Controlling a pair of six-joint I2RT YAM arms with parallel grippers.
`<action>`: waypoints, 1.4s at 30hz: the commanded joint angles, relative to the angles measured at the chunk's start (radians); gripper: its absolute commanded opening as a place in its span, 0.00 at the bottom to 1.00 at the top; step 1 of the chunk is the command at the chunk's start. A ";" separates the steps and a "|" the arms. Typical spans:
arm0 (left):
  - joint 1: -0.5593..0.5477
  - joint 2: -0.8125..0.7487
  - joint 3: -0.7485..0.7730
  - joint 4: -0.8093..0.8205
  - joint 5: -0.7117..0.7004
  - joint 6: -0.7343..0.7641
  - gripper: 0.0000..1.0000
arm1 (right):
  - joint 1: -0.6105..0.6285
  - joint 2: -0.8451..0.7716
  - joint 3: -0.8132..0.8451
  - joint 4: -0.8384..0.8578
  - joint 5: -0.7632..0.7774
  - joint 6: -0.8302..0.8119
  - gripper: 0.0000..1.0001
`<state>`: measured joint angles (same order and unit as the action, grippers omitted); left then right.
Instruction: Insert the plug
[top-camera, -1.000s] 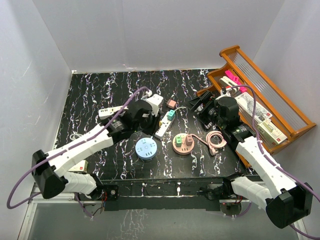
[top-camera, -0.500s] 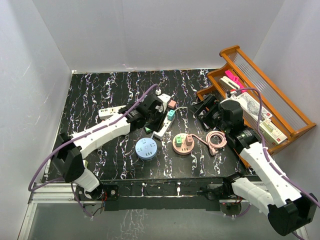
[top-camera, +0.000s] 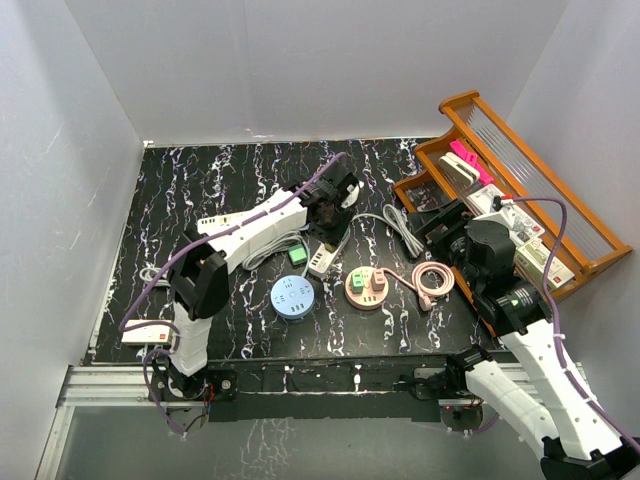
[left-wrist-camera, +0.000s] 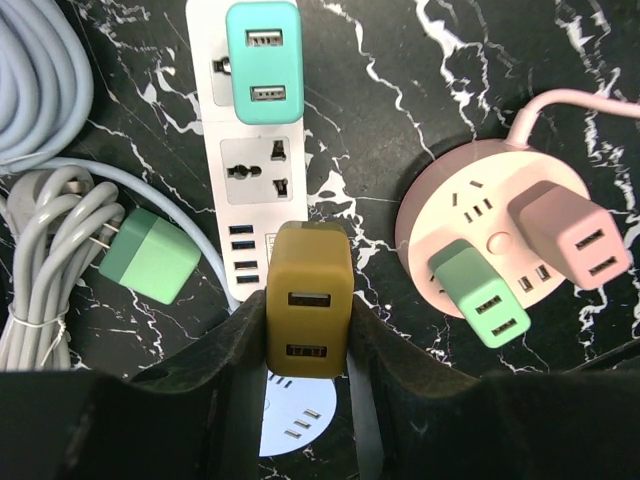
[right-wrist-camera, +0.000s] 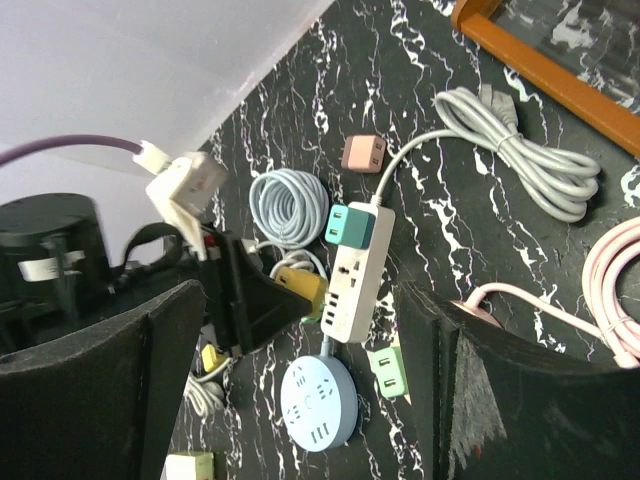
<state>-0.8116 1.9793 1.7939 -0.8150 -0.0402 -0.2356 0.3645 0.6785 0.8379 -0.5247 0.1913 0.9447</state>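
Mustard plug (left-wrist-camera: 308, 312): clamped between the fingers of the left hand (left-wrist-camera: 306, 338), lower centre of the left wrist frame, hanging over the USB-port end of the white power strip (left-wrist-camera: 232, 262).

Change over the last second: the left arm came down near the centre of the top frame, carrying the plug above the strip. The right hand (right-wrist-camera: 300, 370) drew back toward the right edge, spread wide and holding nothing. We judge transport done and alignment starting.

The free socket (left-wrist-camera: 258, 168) sits just above the plug in frame, below the teal charger (left-wrist-camera: 263, 60).

Plug's USB face looks at the camera, so its prongs presumably point down at the bench (left-wrist-camera: 400, 100); they are hidden. Long axis runs top to bottom in frame, parallel to the strip.
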 joint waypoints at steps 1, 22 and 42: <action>0.002 0.040 0.077 -0.100 0.011 0.012 0.00 | -0.002 -0.021 0.059 -0.004 0.075 -0.004 0.75; 0.038 0.156 0.137 -0.053 -0.032 0.021 0.00 | -0.002 -0.028 0.058 -0.039 0.091 -0.014 0.75; 0.042 0.132 0.023 0.021 0.051 0.027 0.00 | -0.003 -0.016 0.058 -0.041 0.096 -0.022 0.75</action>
<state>-0.7696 2.1445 1.8690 -0.8009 -0.0410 -0.2195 0.3645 0.6624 0.8680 -0.5819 0.2646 0.9363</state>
